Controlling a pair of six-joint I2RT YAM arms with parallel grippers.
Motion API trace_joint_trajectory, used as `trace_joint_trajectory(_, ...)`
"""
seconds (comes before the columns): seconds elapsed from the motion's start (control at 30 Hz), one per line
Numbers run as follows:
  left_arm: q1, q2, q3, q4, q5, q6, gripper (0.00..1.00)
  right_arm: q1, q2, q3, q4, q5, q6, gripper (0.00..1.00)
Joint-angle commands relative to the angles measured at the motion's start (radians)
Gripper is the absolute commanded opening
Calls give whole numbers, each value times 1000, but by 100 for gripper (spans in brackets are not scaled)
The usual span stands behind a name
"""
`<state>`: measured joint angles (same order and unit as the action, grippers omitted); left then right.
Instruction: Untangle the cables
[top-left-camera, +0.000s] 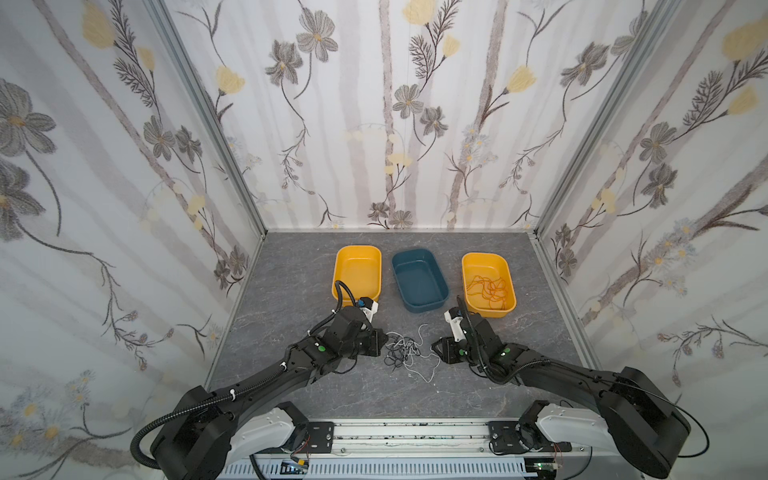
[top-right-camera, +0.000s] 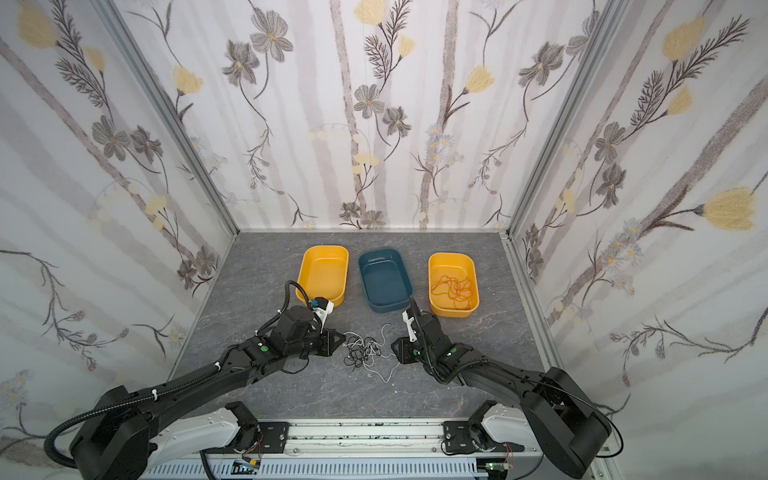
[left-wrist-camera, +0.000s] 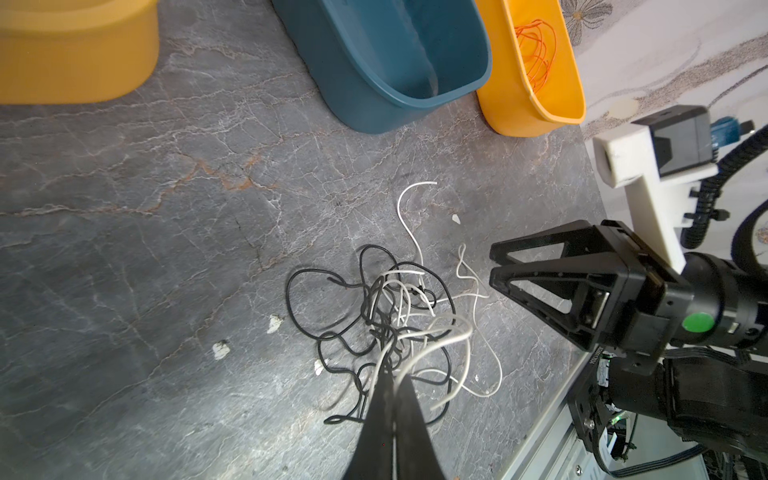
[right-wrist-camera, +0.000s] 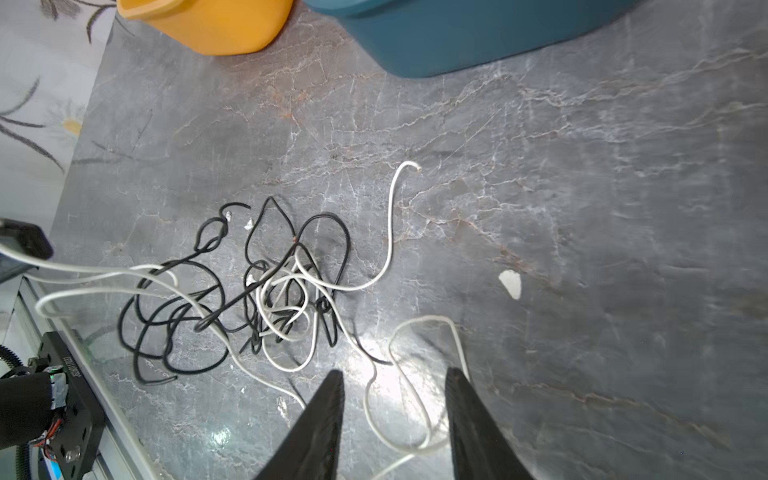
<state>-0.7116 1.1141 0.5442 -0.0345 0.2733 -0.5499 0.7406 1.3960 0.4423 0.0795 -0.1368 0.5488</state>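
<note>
The left gripper (left-wrist-camera: 390, 376) is clamped shut on the white cable (left-wrist-camera: 453, 332) at the near edge of the black-and-white tangle (left-wrist-camera: 386, 307), which lies straight ahead of its tips. Facing it, the right gripper (right-wrist-camera: 395, 374) hangs low and half open, a slack white loop (right-wrist-camera: 424, 318) lying between its fingers (right-wrist-camera: 328, 415) ungripped, the knot just beyond.

Robot lab test cell. Floral-print wall panels (top-left-camera: 457, 83) in alu frame posts (top-left-camera: 209, 116) box in a stone-look tabletop (top-left-camera: 291, 270). Robot arms (top-left-camera: 257, 378) mounted on alu rail (top-left-camera: 411, 432).
</note>
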Motion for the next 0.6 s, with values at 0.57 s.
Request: trace_joint_trajectory(0.57, 0, -42, -16, -15, -38, 1, 0, 88, 14, 19, -99, 315, 63, 9)
